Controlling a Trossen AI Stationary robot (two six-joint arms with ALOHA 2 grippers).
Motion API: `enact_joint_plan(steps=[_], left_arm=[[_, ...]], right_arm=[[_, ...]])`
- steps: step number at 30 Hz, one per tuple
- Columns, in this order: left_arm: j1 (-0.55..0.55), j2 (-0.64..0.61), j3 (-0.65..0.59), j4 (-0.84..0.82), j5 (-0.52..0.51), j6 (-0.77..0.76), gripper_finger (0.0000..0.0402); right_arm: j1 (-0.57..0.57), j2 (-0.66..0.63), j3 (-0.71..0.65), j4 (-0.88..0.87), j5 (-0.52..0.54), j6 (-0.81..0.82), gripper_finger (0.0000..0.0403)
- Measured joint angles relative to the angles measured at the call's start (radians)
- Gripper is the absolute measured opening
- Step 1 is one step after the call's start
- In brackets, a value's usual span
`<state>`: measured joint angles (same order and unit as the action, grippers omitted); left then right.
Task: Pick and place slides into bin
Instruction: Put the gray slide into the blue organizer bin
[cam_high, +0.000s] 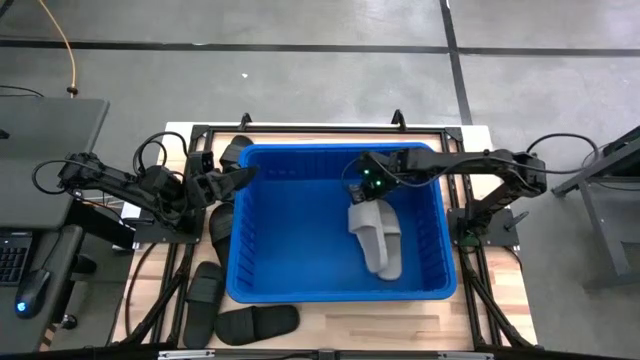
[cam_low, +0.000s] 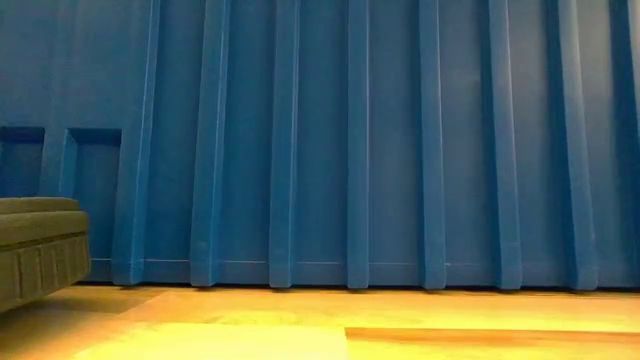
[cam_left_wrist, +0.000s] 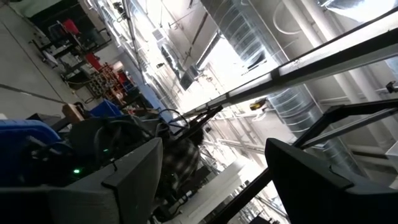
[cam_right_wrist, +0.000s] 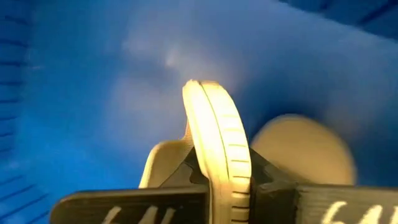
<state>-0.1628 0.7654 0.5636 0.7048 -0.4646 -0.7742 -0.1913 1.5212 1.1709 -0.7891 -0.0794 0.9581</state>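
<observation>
My right arm reaches in from the right side of the table, stretched nearly straight and level, its wrist bent down. My right gripper (cam_right_wrist: 221, 186) has its fingers closed on the edge of a light grey slide (cam_right_wrist: 217, 143), which stands on edge between them. My left arm comes in from the left, elbow folded, forearm pointing toward the table's middle. My left gripper (cam_high: 243, 176) is tipped upward, fingers spread wide apart, holding nothing.
</observation>
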Motion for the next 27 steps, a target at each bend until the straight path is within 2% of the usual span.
enact_joint_plan(steps=[5, 14, 24, 27], left_arm=[[0.000, 0.000, 0.000, 0.000, 0.000, 0.011, 0.0275], [0.000, 0.000, 0.000, 0.000, 0.000, 0.011, 0.0275], [0.000, 0.000, 0.000, 0.000, -0.004, 0.011, 0.0275], [0.000, 0.002, 0.000, 0.000, -0.021, 0.011, 0.0275]], right_arm=[[0.000, -0.003, 0.031, -0.124, 0.011, -0.017, 0.0007], [-0.006, -0.003, -0.005, -0.154, 0.036, -0.013, 0.0006], [-0.009, -0.008, -0.106, -0.195, 0.050, -0.052, 0.0007], [-0.019, -0.007, -0.122, -0.198, 0.006, -0.095, 0.0006]])
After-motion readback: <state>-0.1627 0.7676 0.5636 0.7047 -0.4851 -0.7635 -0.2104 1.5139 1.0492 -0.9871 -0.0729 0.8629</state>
